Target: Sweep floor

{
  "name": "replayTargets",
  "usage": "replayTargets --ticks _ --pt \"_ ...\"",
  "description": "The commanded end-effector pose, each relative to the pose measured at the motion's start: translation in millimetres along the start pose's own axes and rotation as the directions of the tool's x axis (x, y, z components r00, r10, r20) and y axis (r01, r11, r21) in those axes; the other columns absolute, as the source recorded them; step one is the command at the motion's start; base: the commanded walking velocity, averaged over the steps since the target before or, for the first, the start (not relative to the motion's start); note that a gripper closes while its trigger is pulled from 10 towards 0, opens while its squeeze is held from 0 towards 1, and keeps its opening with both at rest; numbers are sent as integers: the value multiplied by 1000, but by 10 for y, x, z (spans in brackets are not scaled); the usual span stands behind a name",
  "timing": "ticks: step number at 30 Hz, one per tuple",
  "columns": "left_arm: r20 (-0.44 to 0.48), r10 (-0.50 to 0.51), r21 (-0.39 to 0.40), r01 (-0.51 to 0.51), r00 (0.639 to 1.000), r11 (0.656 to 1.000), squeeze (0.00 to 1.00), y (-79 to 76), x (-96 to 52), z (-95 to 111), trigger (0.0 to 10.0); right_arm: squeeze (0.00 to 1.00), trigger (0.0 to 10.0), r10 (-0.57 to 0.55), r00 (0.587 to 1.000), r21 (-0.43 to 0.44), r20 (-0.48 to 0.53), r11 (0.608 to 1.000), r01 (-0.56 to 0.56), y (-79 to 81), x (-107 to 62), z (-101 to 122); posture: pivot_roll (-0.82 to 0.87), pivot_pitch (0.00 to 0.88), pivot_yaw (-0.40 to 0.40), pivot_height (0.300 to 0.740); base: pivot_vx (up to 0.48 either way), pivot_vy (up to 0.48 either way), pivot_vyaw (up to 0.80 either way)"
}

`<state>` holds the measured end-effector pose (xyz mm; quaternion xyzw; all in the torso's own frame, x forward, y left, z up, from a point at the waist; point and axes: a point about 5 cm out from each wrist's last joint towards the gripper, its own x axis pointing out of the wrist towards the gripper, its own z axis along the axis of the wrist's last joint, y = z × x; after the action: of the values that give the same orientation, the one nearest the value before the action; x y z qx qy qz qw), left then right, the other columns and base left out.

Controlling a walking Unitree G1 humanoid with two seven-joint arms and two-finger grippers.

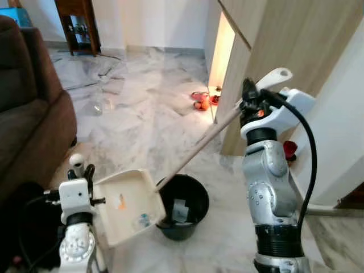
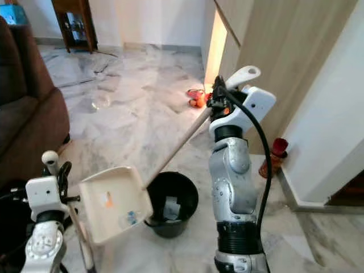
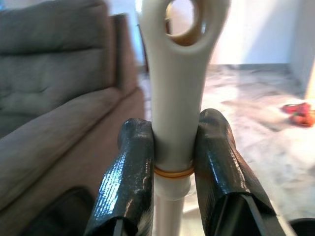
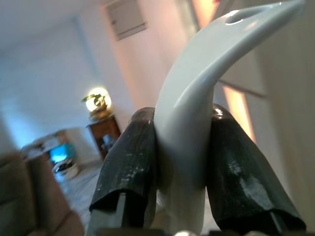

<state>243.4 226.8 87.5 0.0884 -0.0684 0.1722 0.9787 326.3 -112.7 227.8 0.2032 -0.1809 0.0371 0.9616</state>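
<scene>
Above the black bin on the marble floor, a cream dustpan hangs tilted, its lower corner over the bin's rim, with an orange scrap and a bluish crumpled bit lying in its tray. A piece of pale paper lies inside the bin. The left gripper is clamped on the broom's upright handle, both black fingers pressed against the white shaft just below its looped end. The right gripper is closed tight on the curved white top of the dustpan's handle; from there the pale stick slopes down and reaches the dustpan's edge at the bin. A brown sofa stands to the robot's left. Farther off, red and orange objects sit on the floor by a wood-panelled wall, and a dark wooden cabinet stands at the far wall.
</scene>
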Motion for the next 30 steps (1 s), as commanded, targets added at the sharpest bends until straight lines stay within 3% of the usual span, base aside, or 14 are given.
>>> replayTargets --ticks 1,15,30 --pt "48 -14 4 13 999 1000 0 -39 35 91 10000 0 10000 19 998 37 68 999 -22 72 40 139 145 12 -43 740 0 337 0" --pt "52 -43 4 43 998 999 0 -77 31 101 10000 0 10000 25 990 -17 136 1000 -23 100 39 224 147 12 -44 740 0 48 0" --pt "47 -106 4 106 993 994 0 -171 42 124 10000 0 10000 18 992 -22 123 1000 -15 91 34 188 148 14 -42 740 0 0 0"
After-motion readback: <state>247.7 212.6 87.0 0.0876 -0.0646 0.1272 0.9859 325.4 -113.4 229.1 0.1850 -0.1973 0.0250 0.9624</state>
